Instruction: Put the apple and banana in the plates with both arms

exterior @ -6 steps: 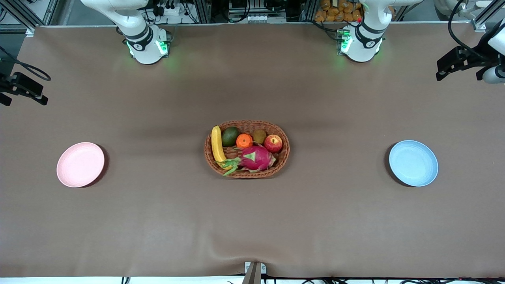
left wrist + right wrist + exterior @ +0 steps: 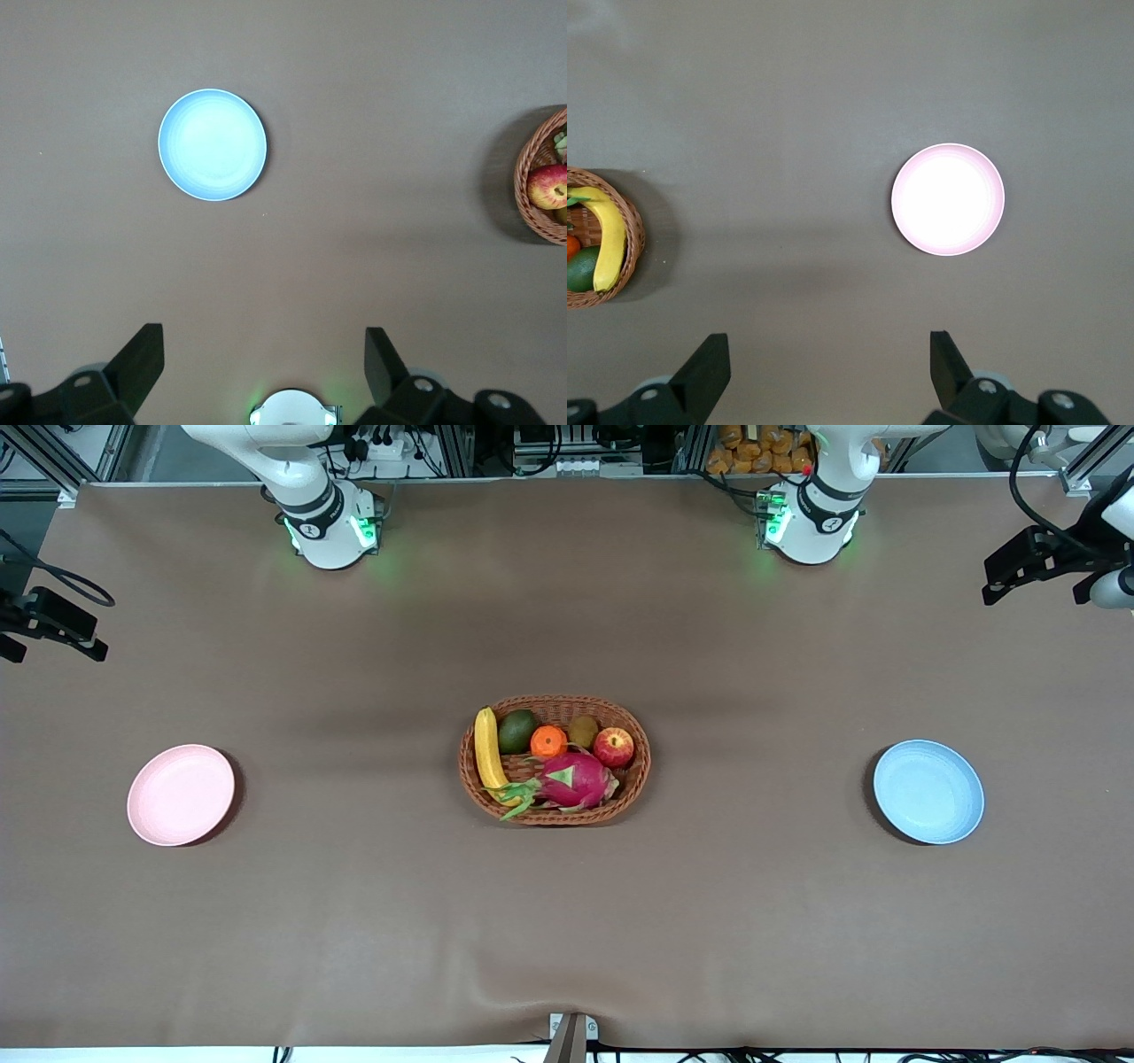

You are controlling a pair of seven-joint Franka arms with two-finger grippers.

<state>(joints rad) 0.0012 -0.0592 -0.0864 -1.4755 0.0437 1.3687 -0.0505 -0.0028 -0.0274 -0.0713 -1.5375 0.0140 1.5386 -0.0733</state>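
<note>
Only the left gripper (image 2: 1019,571) is showing any change from half a second ago: its dark body is sitting slightly higher and closer to the edge of the front view, while the fruit, the plates and the right gripper (image 2: 53,633) are lying where they were.

Both grippers are hanging high over the counter (image 2: 567,921) with their fingers spread wide and holding nothing. In the left wrist view the left gripper (image 2: 264,359) is showing both fingers (image 2: 142,359) far apart, touching nothing, and the right wrist view is showing the same wide spread on the right gripper (image 2: 829,359).

Well below the left gripper, the blue plate (image 2: 928,791) is lying bare at the left arm's end of the counter. The pink plate (image 2: 181,794) is lying likewise below the right gripper at the right arm's end. Both plates are sitting well apart from the wicker basket (image 2: 555,815) at the middle of the counter.

The apple (image 2: 613,747) is resting inside the basket at the end closest to the left gripper, beside a dragon fruit (image 2: 576,779). The banana (image 2: 485,751) is lying along the basket's wall at the end closest to the right gripper.

Wide bare counter is stretching between each plate and the basket, and every counter edge is lying well apart from the plates.
</note>
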